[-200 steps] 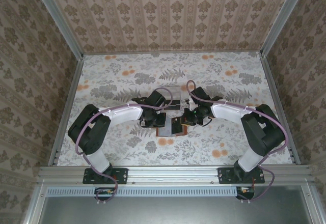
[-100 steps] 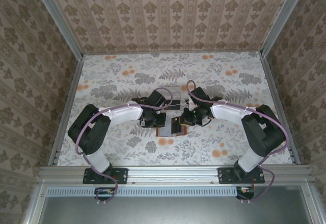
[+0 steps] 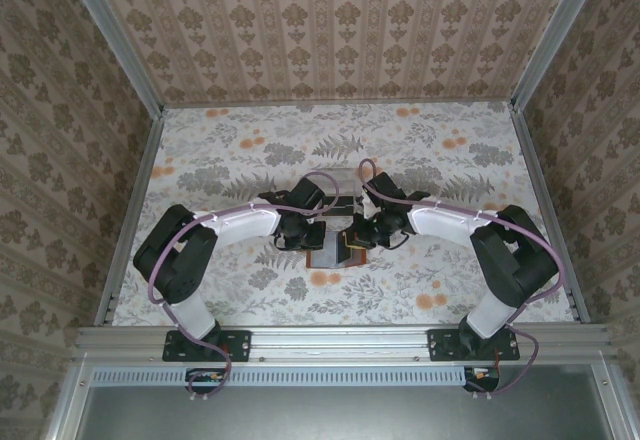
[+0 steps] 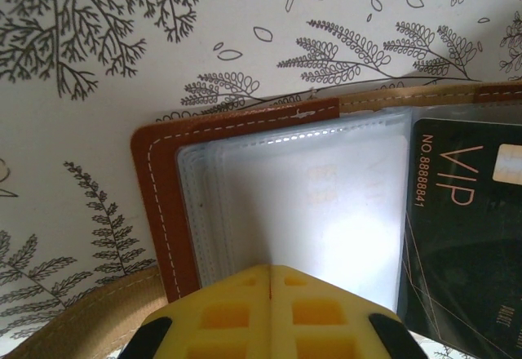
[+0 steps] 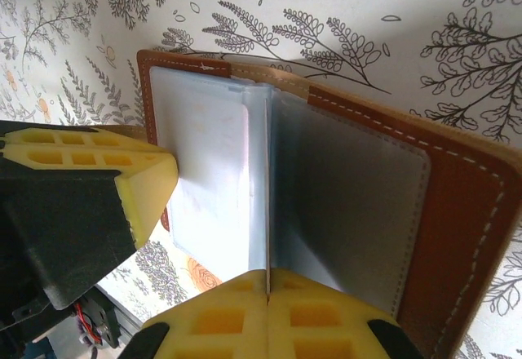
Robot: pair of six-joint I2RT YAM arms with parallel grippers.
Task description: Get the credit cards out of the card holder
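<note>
The left end effector [image 4: 269, 284] has its 2 yellow pads pressed flat together with nothing visible between them. Their tips sit on the near edge of the card holder [image 4: 161, 204], over the stack of clear sleeves [image 4: 294, 204] on that half. From the right wrist view, 1 of those yellow pads lies against the outer edge of the holder's left sleeve page.

The right end effector [image 5: 267, 287] is also closed, and it is clamped on a thin clear sleeve leaf [image 5: 267, 179]. The leaf stands edge-on, rising from the middle of the card holder straight into the seam between the 2 pads.

The card holder lies open and flat on the floral counter [image 3: 230, 160], its reddish-brown leather border with pale stitching framing the sleeves on both halves. A black VIP credit card [image 4: 461, 237] with gold lettering and a printed number sits inside the holder, beside the sleeves under the left end effector. It stands tilted up, and whether a sleeve covers it I cannot tell.

In the top view both arms reach inward to meet over the card holder, the left from its left side and the right from its right side. A small clear plastic tray [image 3: 335, 182] stands on the counter just beyond the holder's far edge.
</note>
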